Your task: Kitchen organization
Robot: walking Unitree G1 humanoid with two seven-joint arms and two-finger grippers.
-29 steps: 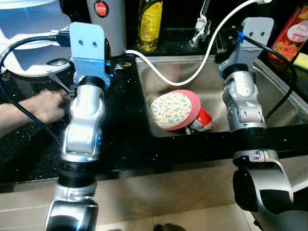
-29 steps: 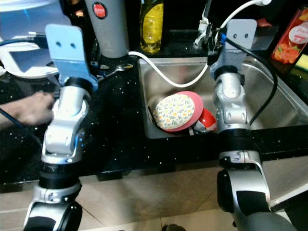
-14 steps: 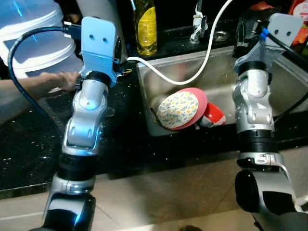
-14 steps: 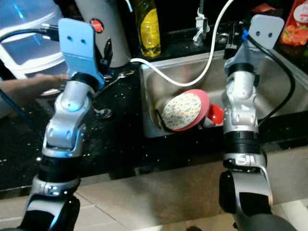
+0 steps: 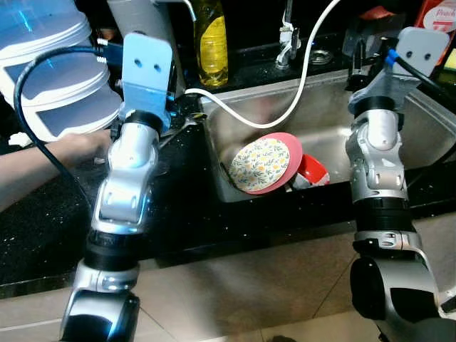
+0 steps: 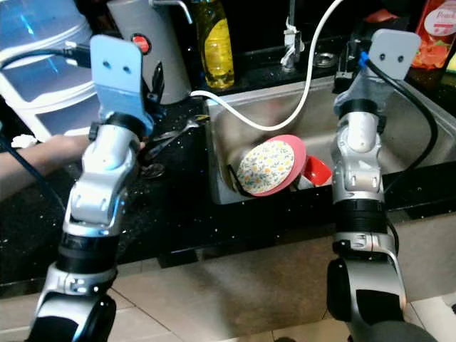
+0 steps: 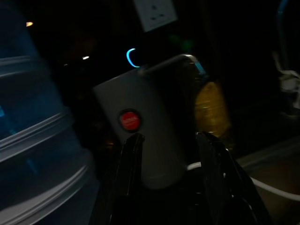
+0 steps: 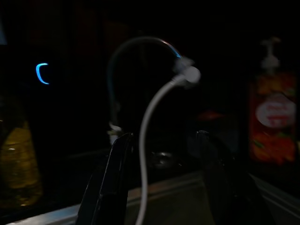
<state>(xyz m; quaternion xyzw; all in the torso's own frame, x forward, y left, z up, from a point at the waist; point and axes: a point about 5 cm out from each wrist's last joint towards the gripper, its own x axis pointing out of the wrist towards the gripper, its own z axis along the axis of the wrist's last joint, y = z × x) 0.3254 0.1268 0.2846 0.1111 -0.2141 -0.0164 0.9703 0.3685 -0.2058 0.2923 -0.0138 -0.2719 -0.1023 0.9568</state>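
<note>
You have both arms raised over a glossy black speckled counter [image 5: 43,235] with a stainless-steel sink [image 5: 335,121] set into it. In the left wrist view your left gripper [image 7: 168,154] has its two long black fingers spread with a clear gap between them and nothing held; past them stands a smooth grey cylindrical flask [image 7: 143,136] with a round red badge, and a yellow bottle [image 7: 211,110] just beside it. Your right gripper [image 8: 164,154] is likewise parted and empty, looking toward the curved tap [image 8: 140,47] and the soft white hose [image 8: 145,140] that hangs from its end and runs across the sink.

The dishes are in the sink basin — a round pink plate [image 5: 262,163] with a pale floral centre sits tilted in the near left corner, and a glossy red cup [image 5: 311,171] lies on its side touching the plate's right edge.

On the counter left of the sink, metal spoons [image 6: 167,137] lie near your left forearm, and a person's hand [image 5: 82,148] rests on the dark surface just beside that arm. Behind it are stacked white plastic tubs [image 5: 50,78], ribbed at the rims. A red-orange dispenser bottle [image 8: 274,117] stands at the far right — its label is too blurred to read.
</note>
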